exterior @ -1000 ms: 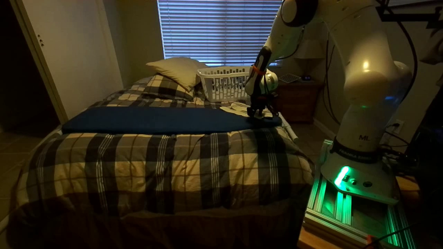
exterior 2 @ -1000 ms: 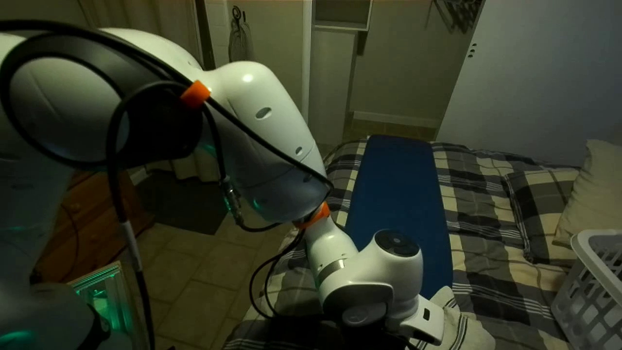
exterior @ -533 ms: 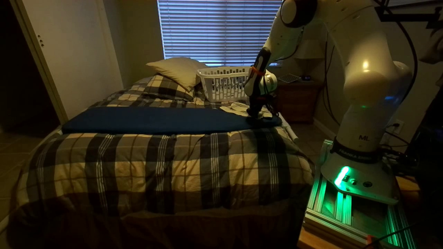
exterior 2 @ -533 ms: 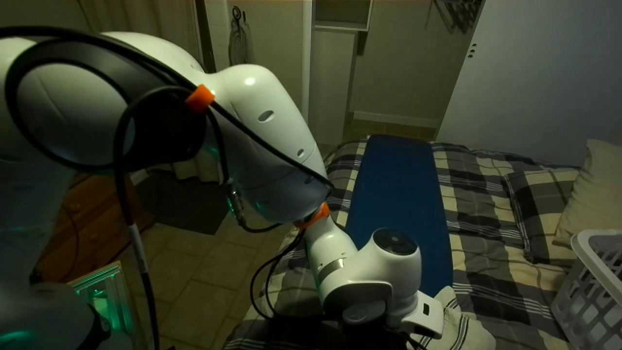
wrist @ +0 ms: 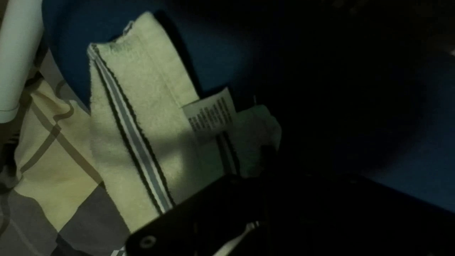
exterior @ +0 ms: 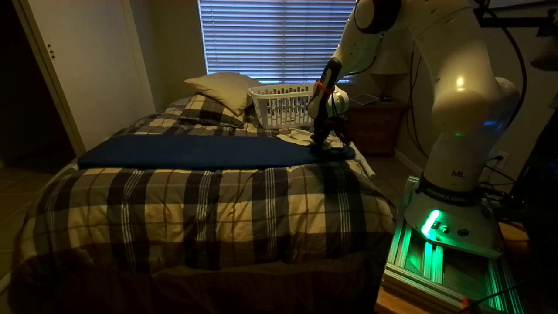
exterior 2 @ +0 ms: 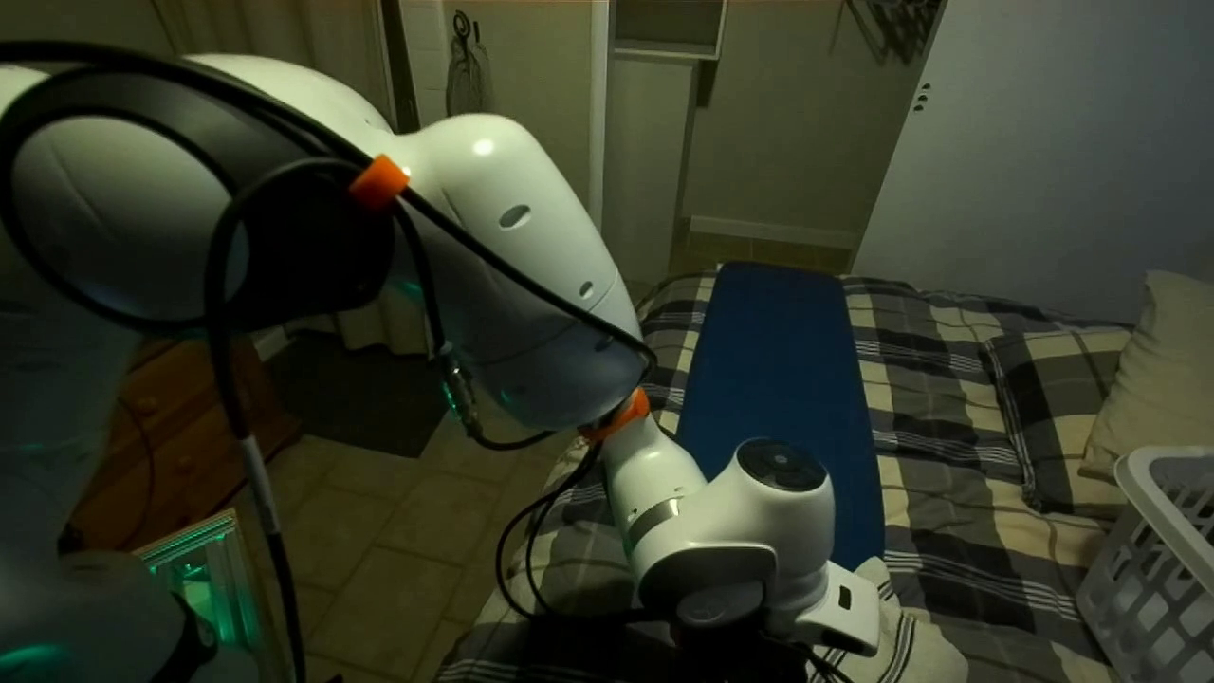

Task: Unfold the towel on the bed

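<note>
In an exterior view: towel [exterior: 300, 137] lies rumpled near the narrow end of the long dark blue cloth [exterior: 196, 150] on the bed [exterior: 174, 209], laundry basket [exterior: 283, 96] behind. Gripper [exterior: 320, 145] is down at the towel, pointing into it. Looks like the grasp step, taking hold of an edge before any opening-out.

In an exterior view: arm [exterior 2: 778, 541] covers the tool. Only a striped part of the towel [exterior 2: 910, 650] shows past it. No word on the grip from here.

Wrist view: towel folded, partly over the blue cloth, stripe [wrist: 135, 138] running along it, care label [wrist: 209, 114] out at one edge, bunched piece [wrist: 257, 128] just beside the label. Jaws together, by my reading clamped on that bunched piece; deep shadow there, so the exact bite is uncertain. Unfolding proper yet to do. Next move calls for a gentle lift of the held edge, then a low draw across to open the layers, minding that the under layer isn't dragged along.
</note>
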Available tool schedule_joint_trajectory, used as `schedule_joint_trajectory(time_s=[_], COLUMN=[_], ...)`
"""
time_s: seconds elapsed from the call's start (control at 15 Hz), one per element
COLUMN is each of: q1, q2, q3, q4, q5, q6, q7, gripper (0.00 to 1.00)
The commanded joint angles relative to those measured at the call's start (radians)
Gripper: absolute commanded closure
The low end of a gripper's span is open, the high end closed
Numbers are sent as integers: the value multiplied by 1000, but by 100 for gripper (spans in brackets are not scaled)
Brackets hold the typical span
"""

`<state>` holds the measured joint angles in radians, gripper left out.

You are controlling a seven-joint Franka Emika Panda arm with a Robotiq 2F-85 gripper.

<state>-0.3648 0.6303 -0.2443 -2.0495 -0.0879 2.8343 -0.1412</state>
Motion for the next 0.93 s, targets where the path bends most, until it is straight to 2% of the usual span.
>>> schedule_joint_trajectory(time_s=[0.0,0.13,0.33,0.47,0.53,0.73,0.8,0.87], q1=[-31,-34,-53,-41,-34,-22,-9,-3], q2=[-106,-162,-245,-273,-277,-293,-281,-268], q3=[72,109,175,175,172,161,140,130], q4=[-18,-18,7,24,28,33,30,24], q5=[62,112,259,318,344,380,343,324], q6=[-93,-170,-287,-321,-285,-305,-304,-291], q7=[-22,-20,-41,-48,-51,-56,-45,-44], gripper=[94,96,95,94,95,95,92,69])
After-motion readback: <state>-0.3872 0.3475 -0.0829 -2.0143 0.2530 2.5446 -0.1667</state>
